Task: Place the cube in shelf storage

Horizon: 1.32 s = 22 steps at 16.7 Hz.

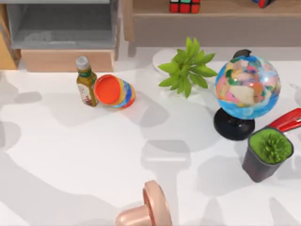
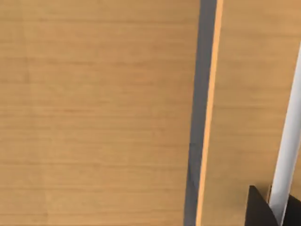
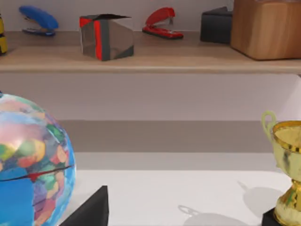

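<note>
From above, the cube [image 1: 185, 5] sits on the flat board of the shelf [image 1: 211, 28] at the back of the table [image 1: 94, 150], right of centre, only its front row of red squares and part of the next row inside the picture. Left of the shelf is a grey-lined compartment [image 1: 61, 26]. On the table stand a sauce bottle [image 1: 86, 81] touching a tipped rainbow-striped bowl [image 1: 114, 92], a leafy plant [image 1: 187, 67], a globe [image 1: 247, 88] on a black stand, a red stapler [image 1: 288, 120] just beside it, a dark pot of green moss [image 1: 267, 153], and a pink mushroom-shaped object [image 1: 149, 209] at the near edge.

The left wrist view looks flat onto wood-grain panels [image 2: 94, 113] with a dark gap [image 2: 202, 94] between them; a dark corner at the edge may be part of the left gripper, and I cannot tell whether it is apart or together.

The right wrist view faces the shelf, with a blue stapler [image 3: 38, 20], a grey and red box [image 3: 106, 36], another red stapler [image 3: 161, 21], a black box [image 3: 216, 26] and a wooden box [image 3: 265, 28]; the globe and a gold trophy [image 3: 287, 174] are nearer. The right gripper's state cannot be told
</note>
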Available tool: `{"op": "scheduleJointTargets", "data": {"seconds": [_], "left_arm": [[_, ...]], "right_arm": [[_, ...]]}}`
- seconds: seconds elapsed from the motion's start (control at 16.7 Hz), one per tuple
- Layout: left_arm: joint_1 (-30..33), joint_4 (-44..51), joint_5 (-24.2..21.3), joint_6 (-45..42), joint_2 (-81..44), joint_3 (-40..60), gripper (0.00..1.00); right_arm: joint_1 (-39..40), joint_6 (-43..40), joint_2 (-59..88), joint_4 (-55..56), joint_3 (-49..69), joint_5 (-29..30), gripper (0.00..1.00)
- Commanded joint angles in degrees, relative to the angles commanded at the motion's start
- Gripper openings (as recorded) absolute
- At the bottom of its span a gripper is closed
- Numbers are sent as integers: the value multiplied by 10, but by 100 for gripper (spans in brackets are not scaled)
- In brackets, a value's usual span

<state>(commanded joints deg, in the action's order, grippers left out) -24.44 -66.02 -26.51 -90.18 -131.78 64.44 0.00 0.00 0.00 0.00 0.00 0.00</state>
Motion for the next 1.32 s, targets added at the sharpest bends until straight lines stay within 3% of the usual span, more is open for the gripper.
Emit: {"op": "scheduleJointTargets", "data": {"seconds": [0.18,0.48,1.26,1.32], "left_arm": [[12,34,12,1,-25,62,0],[19,44,19,2,-35,74,0],[19,44,19,2,-35,74,98],[19,44,19,2,-35,74,100]], "right_arm": [[0,0,0,0,0,0,100],[0,0,0,0,0,0,100],[0,0,0,0,0,0,100],[0,0,0,0,0,0,100]]}}
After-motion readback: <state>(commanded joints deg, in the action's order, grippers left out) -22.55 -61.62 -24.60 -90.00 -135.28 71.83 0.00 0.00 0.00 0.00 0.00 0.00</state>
